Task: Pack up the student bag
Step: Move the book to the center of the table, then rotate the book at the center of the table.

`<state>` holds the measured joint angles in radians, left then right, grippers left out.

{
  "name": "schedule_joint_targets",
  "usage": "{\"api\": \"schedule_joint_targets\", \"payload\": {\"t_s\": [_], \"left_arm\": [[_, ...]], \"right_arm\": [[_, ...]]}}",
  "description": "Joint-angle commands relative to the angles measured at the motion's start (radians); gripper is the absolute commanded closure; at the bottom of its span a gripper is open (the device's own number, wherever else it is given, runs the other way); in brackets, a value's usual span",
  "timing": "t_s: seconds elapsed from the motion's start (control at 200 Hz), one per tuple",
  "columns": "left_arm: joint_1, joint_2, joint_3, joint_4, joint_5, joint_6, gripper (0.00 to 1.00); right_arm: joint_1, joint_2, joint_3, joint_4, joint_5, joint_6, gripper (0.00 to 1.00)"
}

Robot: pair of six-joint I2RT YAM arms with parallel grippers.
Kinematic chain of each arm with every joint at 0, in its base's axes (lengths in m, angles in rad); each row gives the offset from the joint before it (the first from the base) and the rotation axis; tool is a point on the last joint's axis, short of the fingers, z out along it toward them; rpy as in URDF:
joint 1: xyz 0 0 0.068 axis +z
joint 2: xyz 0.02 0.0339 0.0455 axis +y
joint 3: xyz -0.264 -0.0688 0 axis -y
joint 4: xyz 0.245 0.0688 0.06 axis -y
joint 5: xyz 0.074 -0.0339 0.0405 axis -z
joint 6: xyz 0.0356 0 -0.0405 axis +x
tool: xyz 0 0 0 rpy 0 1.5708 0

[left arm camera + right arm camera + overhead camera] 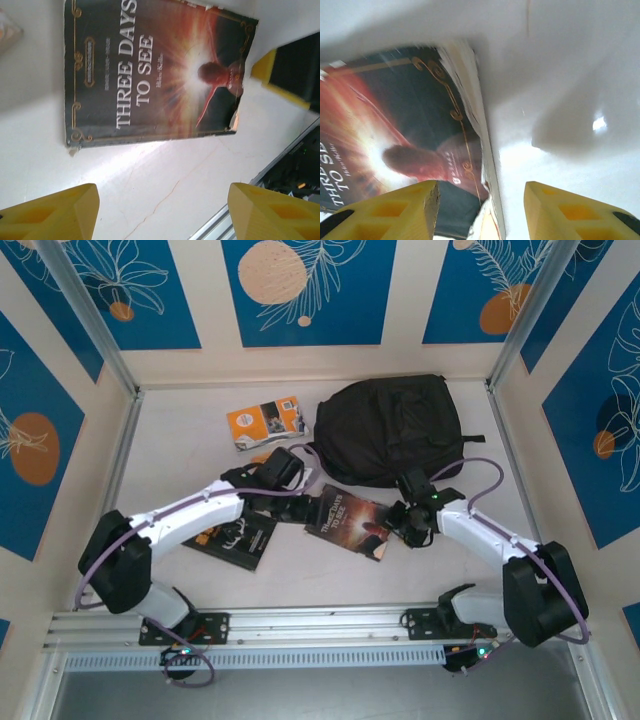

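Observation:
The student bag point(390, 430), a large black backpack, lies at the back of the table with no gripper on it. In front of it lies the book "Three Days to See" point(348, 520) point(150, 75) point(410, 125). My right gripper point(405, 527) point(481, 200) is low at the book's right edge and open. Its jaws straddle that edge, one finger point(415, 210) over the cover and the other over bare table. My left gripper point(300, 508) point(162, 200) stands open just left of the same book, with nothing but table between its fingers point(65, 210).
An orange book point(265, 423) lies at the back left, beside the bag. A black-covered book point(232, 537) lies partly under my left arm. A metal rail point(300, 625) runs along the near edge, and walls close in the sides and back.

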<state>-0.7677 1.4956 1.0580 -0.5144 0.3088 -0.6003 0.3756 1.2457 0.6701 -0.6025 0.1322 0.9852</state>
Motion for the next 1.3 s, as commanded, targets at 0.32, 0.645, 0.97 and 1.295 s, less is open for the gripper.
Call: {"api": "schedule_joint_targets", "payload": {"t_s": [0.32,0.645,0.97,1.295], "left_arm": [[-0.052,0.022,-0.116,0.052,0.014,-0.030,0.46],[-0.081,0.180,-0.058,0.121,0.033,-0.009,0.64],[-0.078,0.315,0.016,0.137,-0.040,-0.003,0.62],[-0.043,0.353,0.071,0.105,-0.105,0.011,0.60]], "right_arm": [[-0.111,0.265,0.200,0.273,-0.267,-0.502,0.44],[-0.152,0.372,0.226,0.269,-0.353,-0.513,0.44],[-0.121,0.346,0.131,0.285,-0.333,-0.474,0.44],[-0.030,0.234,0.035,0.280,-0.369,-0.406,0.44]]}}
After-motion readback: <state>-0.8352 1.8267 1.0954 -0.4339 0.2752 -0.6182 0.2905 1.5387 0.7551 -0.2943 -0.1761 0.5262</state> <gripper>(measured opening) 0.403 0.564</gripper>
